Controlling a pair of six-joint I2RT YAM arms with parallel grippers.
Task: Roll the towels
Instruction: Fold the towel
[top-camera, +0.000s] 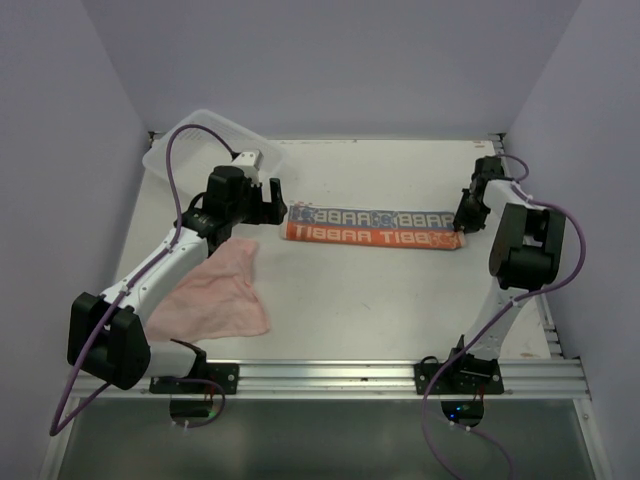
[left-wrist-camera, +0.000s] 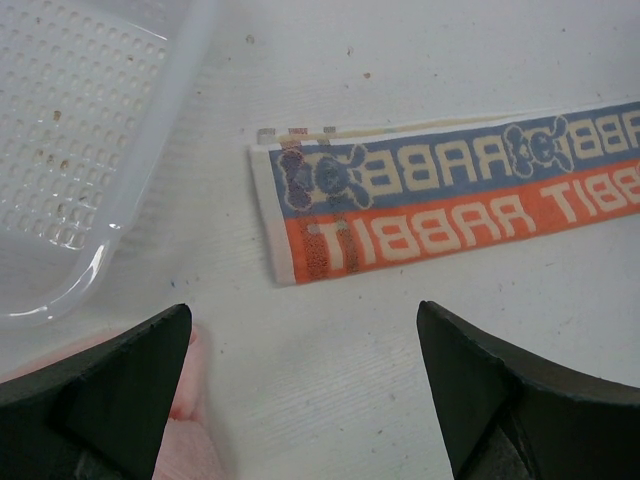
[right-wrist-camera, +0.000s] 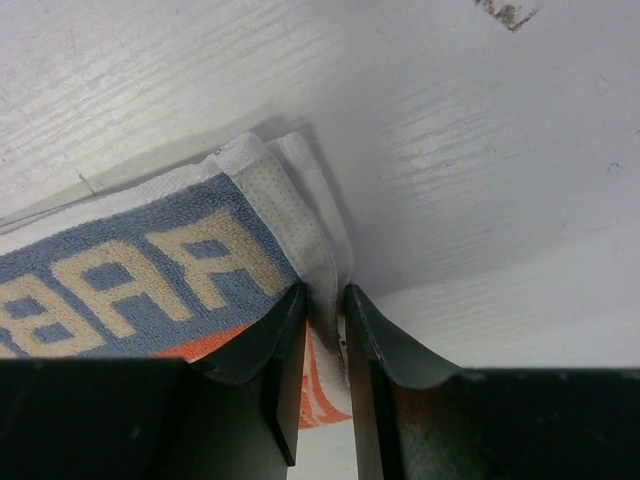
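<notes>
"Orange-and-blue lettered towel (top-camera: 370, 227), where does it lie?"

"Folded into 1 long strip across the middle of the white table (top-camera: 400, 300), running 9 to 3 o'clock. The right gripper (top-camera: 460, 230) sits at its 3 o'clock end, fingers (right-wrist-camera: 250, 400) pinched together on the white hem."

"And the left gripper (top-camera: 270, 203)?"

"Spread wide, holding nothing, just off the strip's 9 o'clock end. From its wrist camera that end lies at 12 o'clock, apart from both fingers."

"The pale pink soft cloth (top-camera: 215, 295)?"

"Lying rumpled at the strip's 7 o'clock, partly under the left arm. A white perforated plastic basket (top-camera: 185, 150) sits at 10 o'clock."
</notes>
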